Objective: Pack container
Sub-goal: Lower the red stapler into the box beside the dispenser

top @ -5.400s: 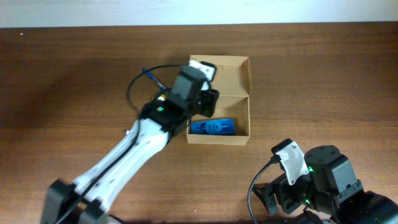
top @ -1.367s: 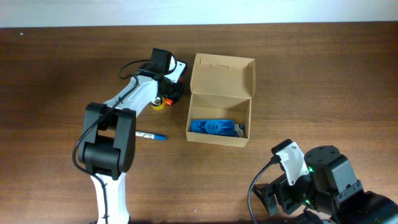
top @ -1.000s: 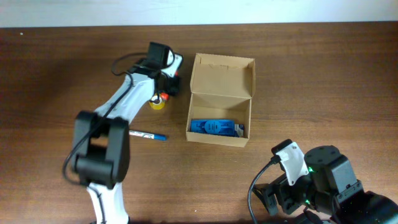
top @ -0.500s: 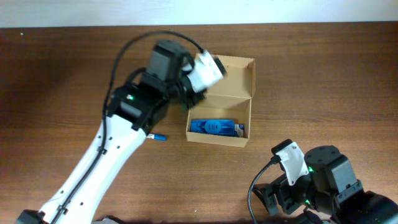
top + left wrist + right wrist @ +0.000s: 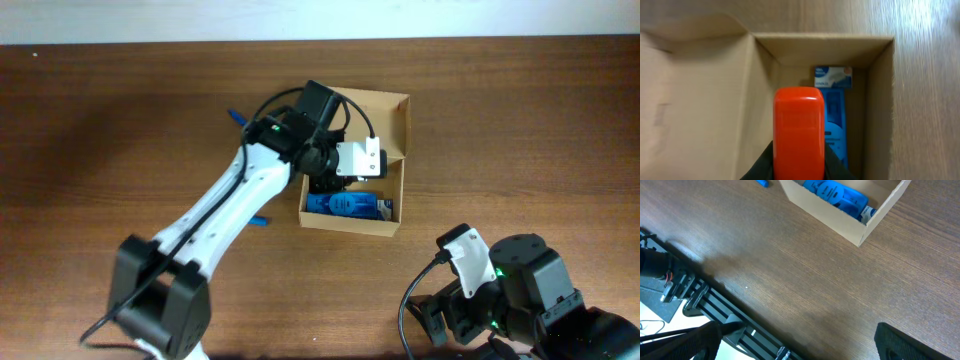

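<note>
Container (image 5: 350,225): plain thin cardboard with its lid flap (image 5: 375,120) open, directly beneath the left gripper (image 5: 798,167). Judged light, easily shoved or dented, with flexible walls. It is best taken across the short outer walls, never by the flap. The fingers are clamped on an orange block (image 5: 798,125). A blue packet (image 5: 835,115) lies just beside and below them. The right gripper (image 5: 800,342) has its fingers apart and empty, the box well ahead of them.

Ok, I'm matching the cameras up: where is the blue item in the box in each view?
Overhead: blue item near centre, at the box's lower end.
Left wrist: blue item right of centre, beside the orange block.
Right wrist: blue item at the top edge, inside the box.
Shared landmark: the box.
</note>
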Controlling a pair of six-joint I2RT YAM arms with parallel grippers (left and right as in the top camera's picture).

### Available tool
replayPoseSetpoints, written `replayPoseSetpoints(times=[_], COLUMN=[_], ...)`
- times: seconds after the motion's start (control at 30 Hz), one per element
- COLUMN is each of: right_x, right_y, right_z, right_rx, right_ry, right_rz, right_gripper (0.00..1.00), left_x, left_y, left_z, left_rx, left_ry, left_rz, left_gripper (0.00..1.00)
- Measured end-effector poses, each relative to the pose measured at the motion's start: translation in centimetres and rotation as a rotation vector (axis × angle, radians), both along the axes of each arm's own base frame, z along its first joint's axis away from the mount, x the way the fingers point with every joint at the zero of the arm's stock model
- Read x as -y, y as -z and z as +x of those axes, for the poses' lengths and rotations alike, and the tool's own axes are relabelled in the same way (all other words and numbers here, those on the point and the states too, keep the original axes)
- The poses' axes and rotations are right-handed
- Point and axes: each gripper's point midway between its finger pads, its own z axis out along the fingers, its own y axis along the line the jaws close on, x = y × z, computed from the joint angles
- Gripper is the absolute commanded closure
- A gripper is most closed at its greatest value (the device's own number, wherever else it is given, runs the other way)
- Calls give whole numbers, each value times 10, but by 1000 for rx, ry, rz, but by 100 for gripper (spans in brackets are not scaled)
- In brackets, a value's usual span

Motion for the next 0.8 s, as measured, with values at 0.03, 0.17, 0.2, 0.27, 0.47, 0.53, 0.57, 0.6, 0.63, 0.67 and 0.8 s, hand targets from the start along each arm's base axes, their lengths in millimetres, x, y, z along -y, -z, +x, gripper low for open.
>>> replayPoseSetpoints(times=[0.03, 0.17, 0.2, 0.27, 0.47, 0.53, 0.57, 0.6, 0.63, 0.67, 0.8], right_x=[0, 0, 0, 0, 0, 0, 0, 0, 0, 0, 0], right_y=[0, 0, 0, 0, 0, 0, 0, 0, 0, 0, 0], right_z=[0, 0, 0, 0, 0, 0, 0, 0, 0, 0, 0], right_rx=[0, 0, -1, 0, -1, 0, -1, 0, 0, 0, -1], right_ry=[0, 0, 1, 0, 0, 0, 0, 0, -1, 0, 0], right_rz=[0, 0, 0, 0, 0, 0, 0, 0, 0, 0, 0], right_gripper=[1, 1, 1, 1, 1, 1, 1, 1, 1, 1, 1], left_x=[1, 4, 5, 7, -6, -11, -12, -13, -13, -13, -11], left_y=[9, 31, 35, 41, 57, 62, 63, 65, 66, 66, 65], left_z=[3, 11, 14, 19, 38, 43, 44, 45, 45, 46, 48], left_rx=[-3, 3, 5, 10, 12, 5, 5, 3, 6, 10, 18], left_ry=[11, 29, 30, 29, -12, -26, -30, -32, -29, -27, -26], left_rz=[8, 30, 30, 29, 33, 36, 38, 39, 40, 39, 35], left_gripper=[98, 98, 98, 98, 98, 93, 80, 62, 0, 0, 0])
